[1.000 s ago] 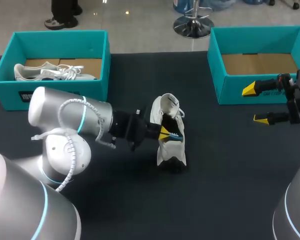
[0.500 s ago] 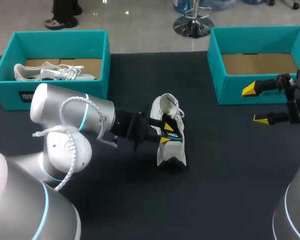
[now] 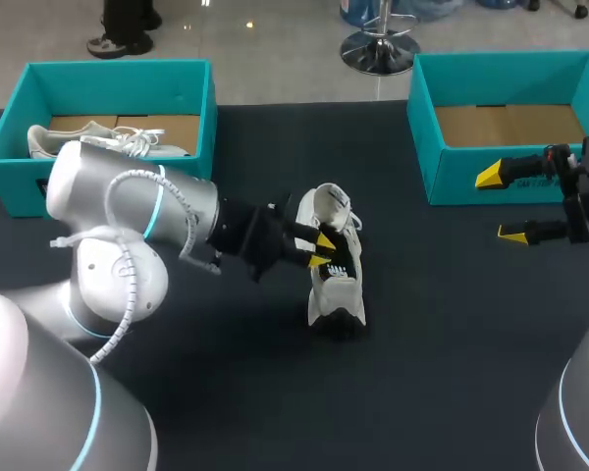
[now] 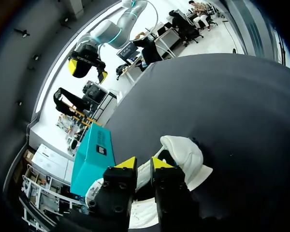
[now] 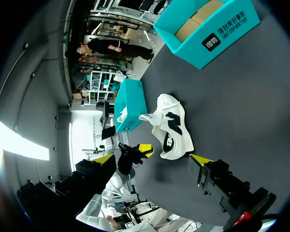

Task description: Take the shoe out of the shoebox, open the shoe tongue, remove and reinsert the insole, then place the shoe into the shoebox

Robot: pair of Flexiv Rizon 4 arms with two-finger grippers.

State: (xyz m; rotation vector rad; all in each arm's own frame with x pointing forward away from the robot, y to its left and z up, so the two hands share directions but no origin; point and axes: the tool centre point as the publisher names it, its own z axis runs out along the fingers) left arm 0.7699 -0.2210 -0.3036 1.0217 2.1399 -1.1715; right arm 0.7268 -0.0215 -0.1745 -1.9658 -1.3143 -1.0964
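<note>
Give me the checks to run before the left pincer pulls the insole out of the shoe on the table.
1. Shoe out of its box, on the table: ok.
2. Left pincer at the shoe: ok.
3. Left pincer's hold on the shoe: cannot tell.
4. Insole in sight: ok, it shows in the shoe's opening.
5. Right pincer open and well clear of the shoe: ok.
6. Right shoebox empty: ok.
</note>
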